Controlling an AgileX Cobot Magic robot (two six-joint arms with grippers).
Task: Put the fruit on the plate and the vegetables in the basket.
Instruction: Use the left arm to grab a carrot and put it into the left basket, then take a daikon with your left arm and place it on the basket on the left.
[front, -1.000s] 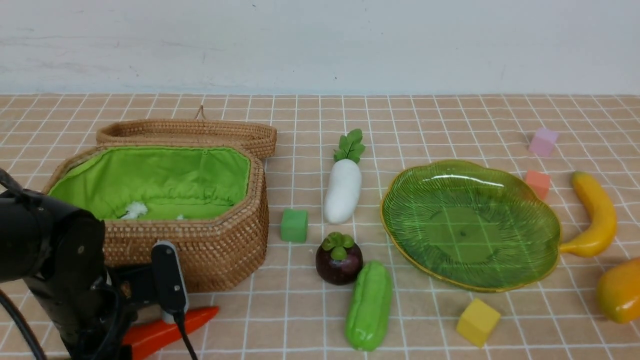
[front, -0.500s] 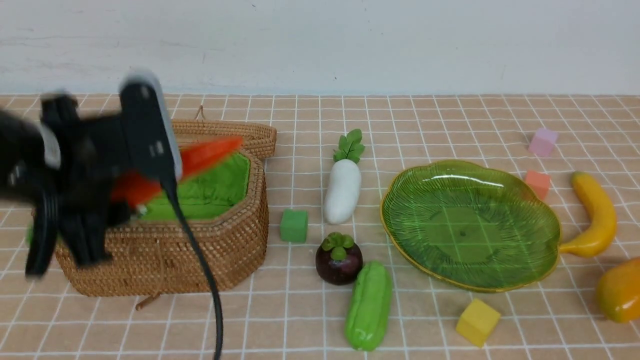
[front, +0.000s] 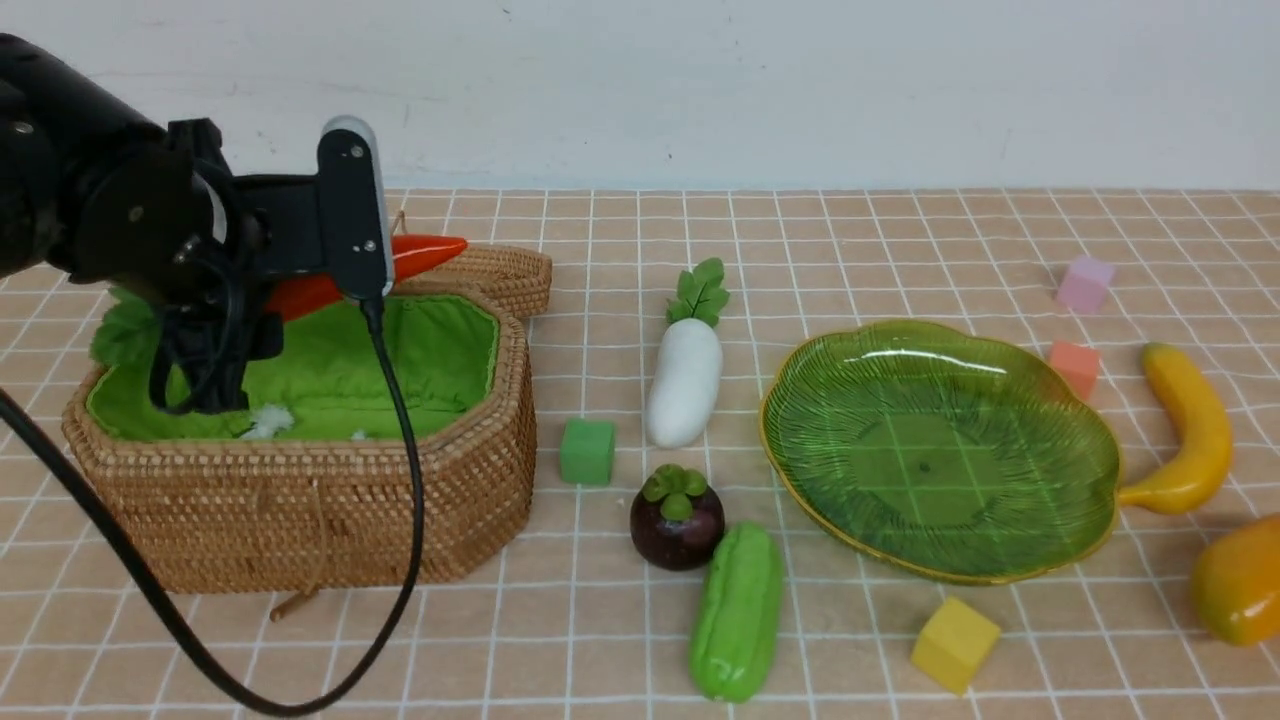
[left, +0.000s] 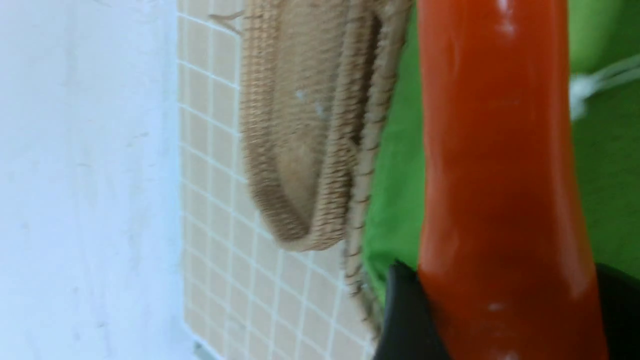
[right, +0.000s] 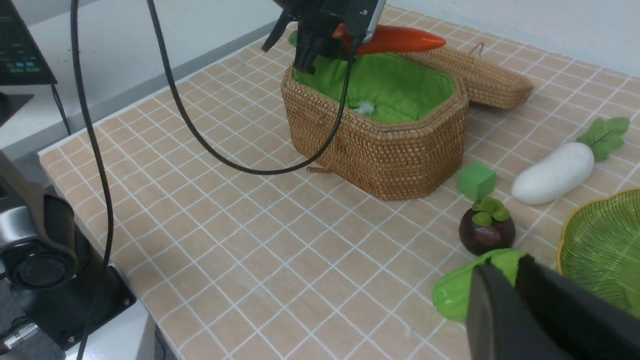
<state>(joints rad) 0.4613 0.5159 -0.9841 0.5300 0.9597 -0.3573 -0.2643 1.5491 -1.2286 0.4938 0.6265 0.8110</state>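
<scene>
The left wrist view shows the left tool (left: 502, 320) gripping the carrot (left: 495, 150). The front view shows it roughly level over the open basket (front: 300, 520), left on the table (front: 600, 640). The right tool (right: 515, 280), seen only by its own camera, is narrow and empty.

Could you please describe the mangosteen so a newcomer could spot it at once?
Find the open wicker basket and the green plate; the mangosteen sits between them, nearer the camera than the white radish. It alone is round and dark purple, with a green cap.
</scene>
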